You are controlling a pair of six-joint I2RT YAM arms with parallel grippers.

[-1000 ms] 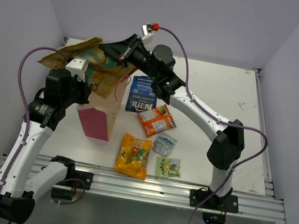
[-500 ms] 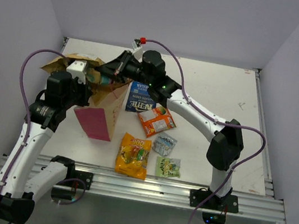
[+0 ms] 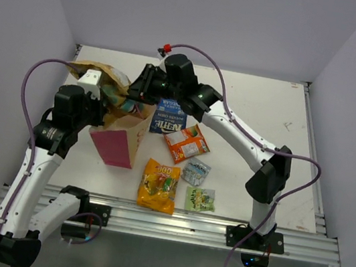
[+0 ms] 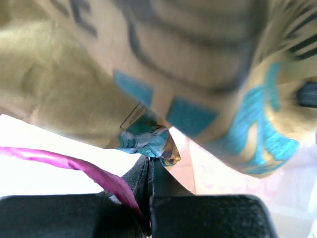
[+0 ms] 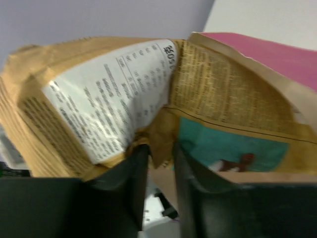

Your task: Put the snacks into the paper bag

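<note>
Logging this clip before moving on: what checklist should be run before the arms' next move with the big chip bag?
1. Left gripper shut on a corner of the chip bag: ok.
2. Right gripper pinching the chip bag's edge: not ok, it is opening.
3. Paper bag upright: ok.
4. Chip bag fully inside the paper bag: not ok, much of it sticks out.
5. Paper bag's mouth wide enough: cannot tell, covered.

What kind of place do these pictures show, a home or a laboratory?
Most likely a robot test cell in a laboratory, not a home: plain walls close around a white table, and two arms are bolted to a metal rail at its near edge.
</note>
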